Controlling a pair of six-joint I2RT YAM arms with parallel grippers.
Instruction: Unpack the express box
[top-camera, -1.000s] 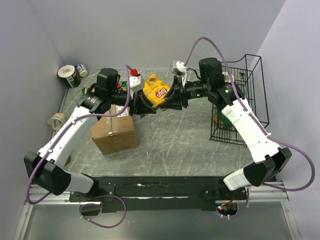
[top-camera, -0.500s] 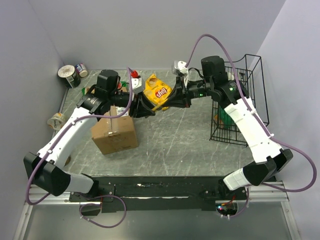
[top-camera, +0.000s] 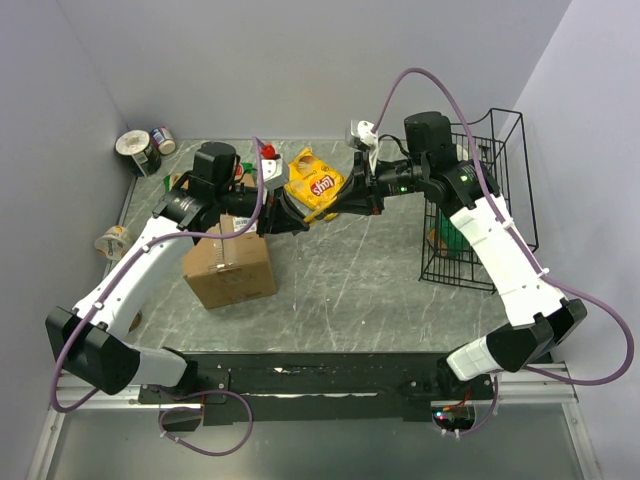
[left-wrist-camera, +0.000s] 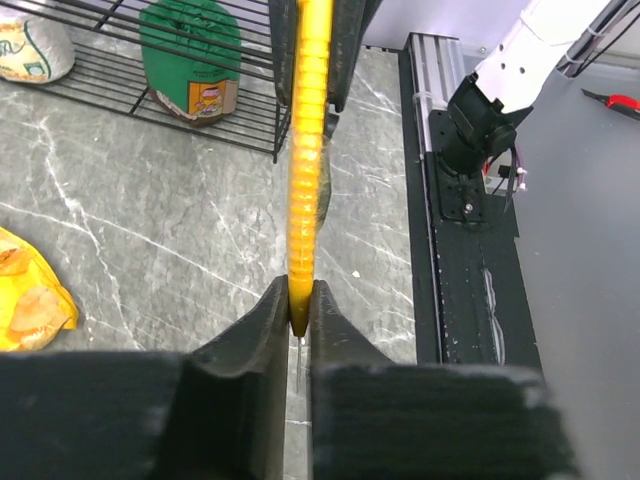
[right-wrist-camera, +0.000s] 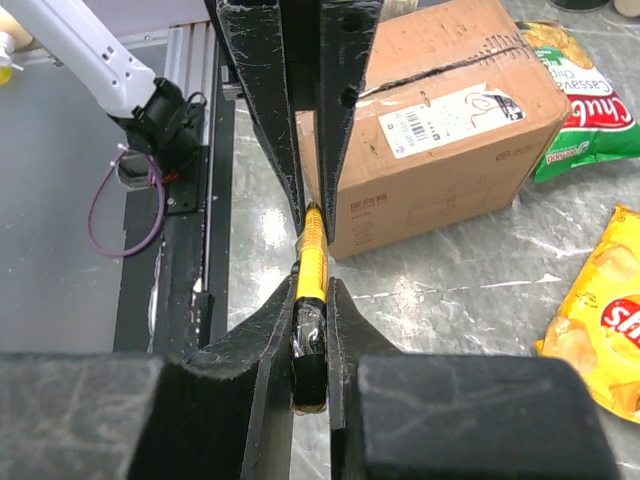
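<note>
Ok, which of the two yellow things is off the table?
The yellow utility knife pinched between the left gripper and right gripper; the yellow crisp bag lies flat on the grey marbled table.

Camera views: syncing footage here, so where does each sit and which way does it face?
Top external: above, behind the robot, looking down at the table; both arms show.
Left wrist: faces the wire basket; left gripper pinches the yellow utility knife.
Right wrist: faces the express box; right gripper pinches that knife.
Shared: both wrist views show the knife.

Pale grey walls (top-camera: 300, 60) encl. grey marble-look tabletop (top-camera: 330, 290), even light.
</note>
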